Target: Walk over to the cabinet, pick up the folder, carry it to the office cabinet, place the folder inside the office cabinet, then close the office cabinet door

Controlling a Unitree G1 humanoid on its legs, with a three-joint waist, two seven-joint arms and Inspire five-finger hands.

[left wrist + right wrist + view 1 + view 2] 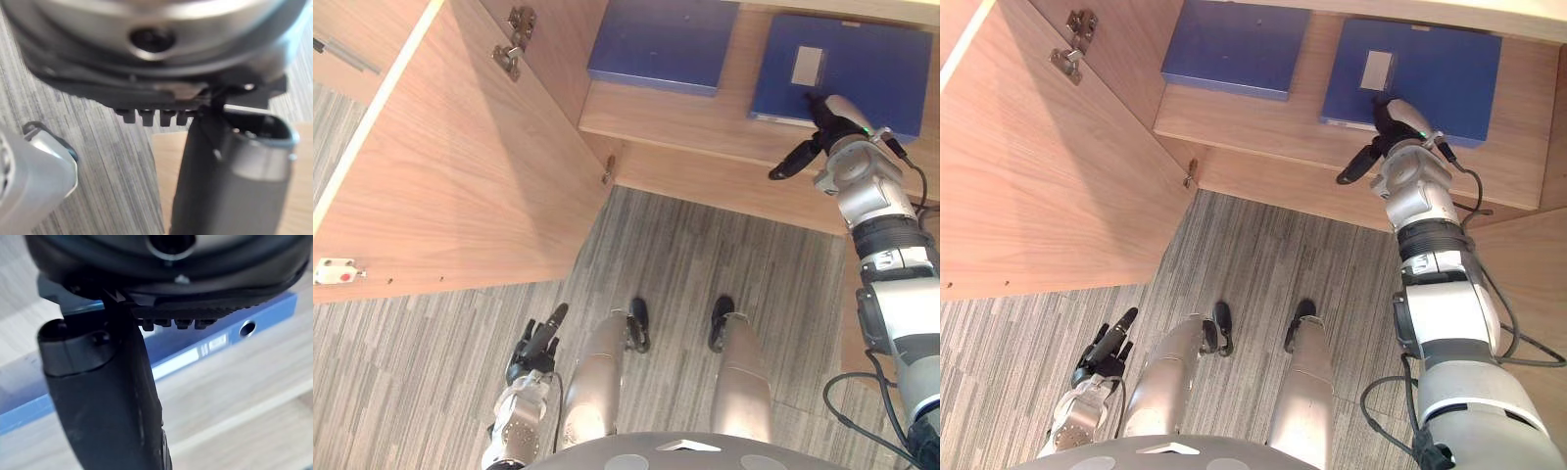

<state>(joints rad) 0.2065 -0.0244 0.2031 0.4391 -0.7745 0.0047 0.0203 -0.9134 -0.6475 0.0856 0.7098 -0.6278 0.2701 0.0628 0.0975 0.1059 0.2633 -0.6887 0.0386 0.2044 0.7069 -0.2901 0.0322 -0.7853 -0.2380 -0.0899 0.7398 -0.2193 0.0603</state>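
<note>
Left eye view shows you the folder (871, 69) lying flat on the cabinet shelf (705, 132), right hand (822, 113) at its near edge, fingers straight; left hand (540, 345) hangs low, fingers relaxed. Right wrist view: thumb straight, clear of the folder

Office, I'd say. I'm looking at a wood-laminate office cabinet (570, 59), its door (460, 166) swung open on metal hinges (512, 57). A plain blue folder (661, 44) and a labelled blue folder (862, 69) lie flat on the shelf (734, 108). The floor is grey striped carpet (724, 250), the commercial kind.
</note>
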